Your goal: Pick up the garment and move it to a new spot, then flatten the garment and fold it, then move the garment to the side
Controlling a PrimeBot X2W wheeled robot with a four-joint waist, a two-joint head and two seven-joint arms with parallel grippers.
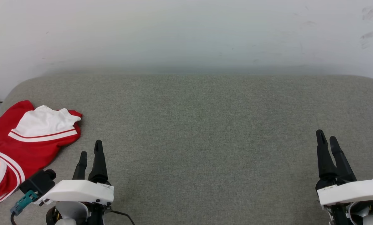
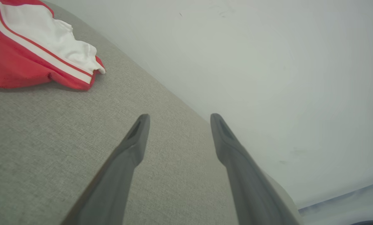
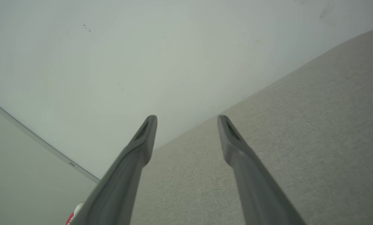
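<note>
left gripper (image 1: 91, 147) and right gripper (image 1: 326, 134) hover empty over a grey padded surface (image 1: 205, 125)
both have their fingers parted and grip nothing. the garment (image 1: 20, 147), red and white, lies crumpled just left of the left gripper, well apart from the right gripper.

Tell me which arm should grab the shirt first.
Left. The shirt lies bunched at the far left, just beside the open left gripper; the open right gripper sits across the grey cushion.

No legible text, number or logo found. Shirt (image 1: 30, 150): exposed side is red cloth, white sleeve and striped trim. Small dark marks on white wrist cover (image 1: 80, 191): too small to read.
</note>
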